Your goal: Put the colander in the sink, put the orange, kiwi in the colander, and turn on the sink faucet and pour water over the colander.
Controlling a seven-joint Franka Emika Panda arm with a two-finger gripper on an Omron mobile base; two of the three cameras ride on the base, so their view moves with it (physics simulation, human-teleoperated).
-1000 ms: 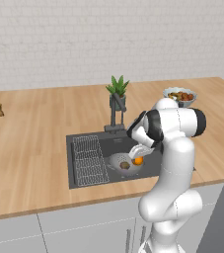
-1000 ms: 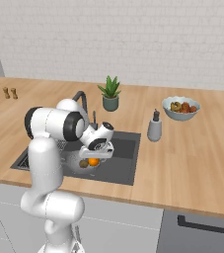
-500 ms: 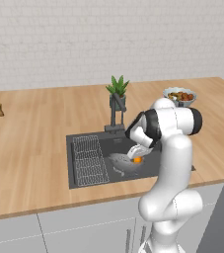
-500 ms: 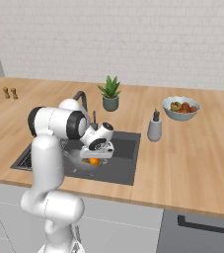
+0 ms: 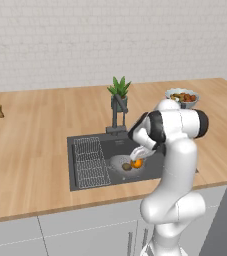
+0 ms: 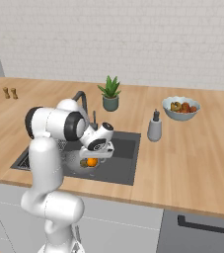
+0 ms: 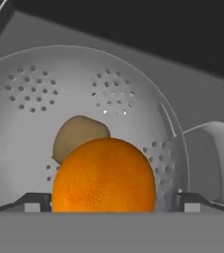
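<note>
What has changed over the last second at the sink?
The claw has spread its two tips away from the orange, letting it go inside the colander next to the kiwi. The arm barely shifted. The colander has settled back level, with the kiwi in view again; sink and faucet stayed as they were.

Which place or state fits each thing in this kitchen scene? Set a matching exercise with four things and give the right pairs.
Things:
1. orange
2. kiwi
3. potted plant
4. gripper

Places or states:
A. on the counter behind the sink
B. open, a fingertip on each side of the orange
C. in the colander, between the fingertips
D. in the colander, behind the orange

Pairs: 1-C, 2-D, 3-A, 4-B
</note>
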